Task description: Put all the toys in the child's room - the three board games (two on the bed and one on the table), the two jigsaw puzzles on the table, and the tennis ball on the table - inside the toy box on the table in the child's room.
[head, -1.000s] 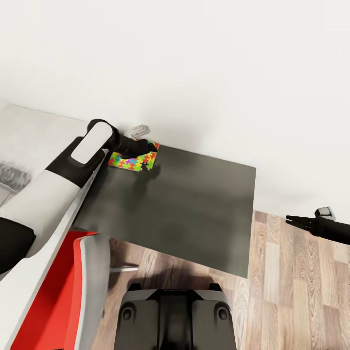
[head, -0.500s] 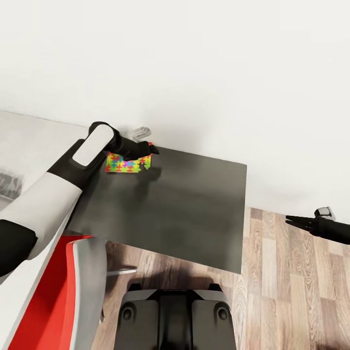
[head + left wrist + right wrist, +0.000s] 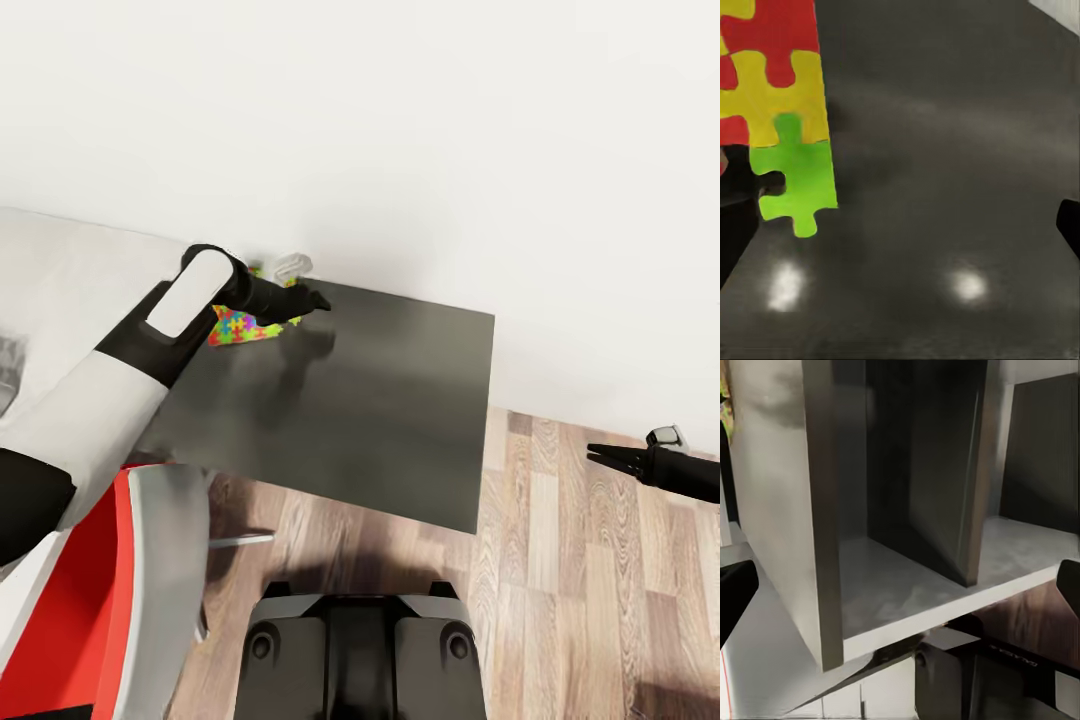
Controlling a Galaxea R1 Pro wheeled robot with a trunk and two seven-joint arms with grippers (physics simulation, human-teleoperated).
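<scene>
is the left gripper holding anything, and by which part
Left gripper holds nothing; a jigsaw puzzle lies beside it on the dark table.

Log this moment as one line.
left gripper: open and empty above dark desk | right gripper: idle over floor, jaw state unclear
</scene>
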